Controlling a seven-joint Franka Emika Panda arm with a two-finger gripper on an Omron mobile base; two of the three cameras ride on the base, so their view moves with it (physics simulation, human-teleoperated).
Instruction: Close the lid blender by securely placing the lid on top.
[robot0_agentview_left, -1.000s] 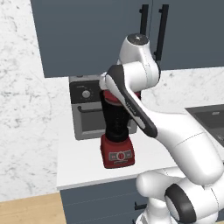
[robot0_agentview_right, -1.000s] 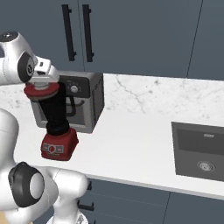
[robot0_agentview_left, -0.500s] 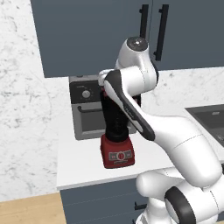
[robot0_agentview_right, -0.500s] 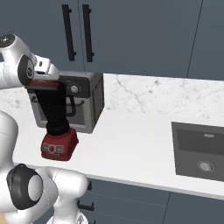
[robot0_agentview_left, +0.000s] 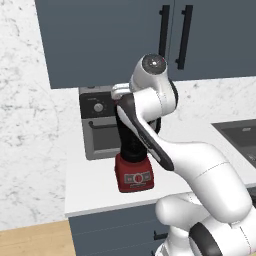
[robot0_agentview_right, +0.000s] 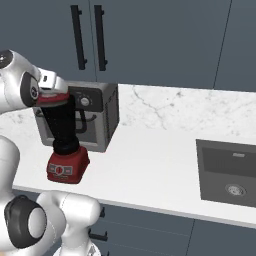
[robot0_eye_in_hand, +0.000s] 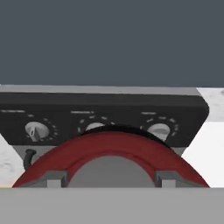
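The blender (robot0_agentview_right: 65, 167) stands on the counter in front of the toaster oven, its dark jar (robot0_agentview_left: 131, 137) rising from a boxy red base (robot0_agentview_left: 134, 179). The red lid (robot0_agentview_right: 52, 99) is held tilted at the jar's mouth. In the hand view the lid (robot0_eye_in_hand: 109, 144) is a red arc around its grey centre knob. My gripper (robot0_eye_in_hand: 112, 179) comes down from above, with a finger tip close against each side of that knob. My hand and forearm hide the lid in the left base view.
A grey toaster oven (robot0_agentview_right: 97, 115) stands right behind the blender. A sink (robot0_agentview_right: 230, 170) is sunk into the counter to the right. Dark wall cabinets (robot0_agentview_left: 150, 35) hang overhead. Bare white counter (robot0_agentview_right: 150, 160) lies between blender and sink.
The hand and lid have shifted slightly over the jar's mouth, the lid still tilted and not settled on it. The blender and the base have not moved.
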